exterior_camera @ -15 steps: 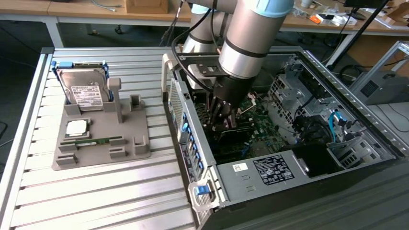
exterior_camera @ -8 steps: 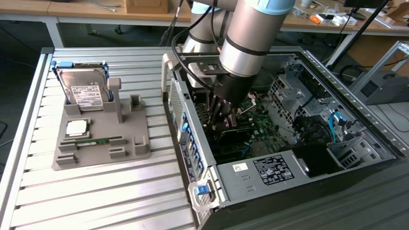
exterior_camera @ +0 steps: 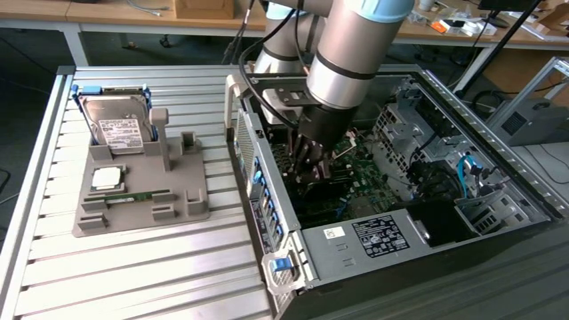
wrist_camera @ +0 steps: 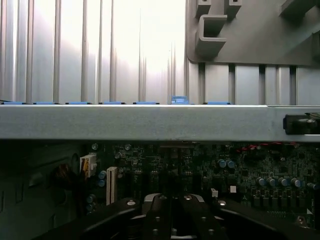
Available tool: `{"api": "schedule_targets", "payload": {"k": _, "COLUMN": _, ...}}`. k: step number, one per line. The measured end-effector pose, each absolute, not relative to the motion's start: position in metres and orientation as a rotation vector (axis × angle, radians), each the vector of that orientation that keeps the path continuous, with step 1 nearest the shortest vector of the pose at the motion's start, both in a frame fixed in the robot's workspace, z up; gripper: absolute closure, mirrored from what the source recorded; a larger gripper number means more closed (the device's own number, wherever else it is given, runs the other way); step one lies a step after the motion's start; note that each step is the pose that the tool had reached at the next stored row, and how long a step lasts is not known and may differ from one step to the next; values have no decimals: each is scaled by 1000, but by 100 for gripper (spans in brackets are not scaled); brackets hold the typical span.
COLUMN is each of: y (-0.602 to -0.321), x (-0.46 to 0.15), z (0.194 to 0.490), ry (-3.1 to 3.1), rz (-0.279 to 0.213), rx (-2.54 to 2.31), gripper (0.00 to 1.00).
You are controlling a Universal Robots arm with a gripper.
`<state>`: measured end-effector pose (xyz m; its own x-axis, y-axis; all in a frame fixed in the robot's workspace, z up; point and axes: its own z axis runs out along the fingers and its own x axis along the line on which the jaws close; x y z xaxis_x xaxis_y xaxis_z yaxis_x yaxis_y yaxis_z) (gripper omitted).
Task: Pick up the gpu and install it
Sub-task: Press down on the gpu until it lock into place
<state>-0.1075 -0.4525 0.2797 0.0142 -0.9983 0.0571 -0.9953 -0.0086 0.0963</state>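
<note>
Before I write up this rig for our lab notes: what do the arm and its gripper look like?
The arm is a thick silver-grey metal tube with a black ring around it and a light blue cap at the upper joint. Black cables run alongside it. A black wrist block leads to the gripper, which is black, with dark fingers studded with small silver screws.

You cannot tell what, if anything, the end effector (exterior_camera: pixel 313 175) grips, though its fingers are in view inside the open computer case (exterior_camera: pixel 266 167), the arm cut off above.
</note>
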Motion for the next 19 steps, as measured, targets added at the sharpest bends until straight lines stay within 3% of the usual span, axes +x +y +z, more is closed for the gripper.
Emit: {"api": "schedule_targets", "payload": {"k": 19, "y": -450, "x": -107, "z": 270, "ry": -2134, "rz": -61, "rx": 2161, "gripper": 89}}
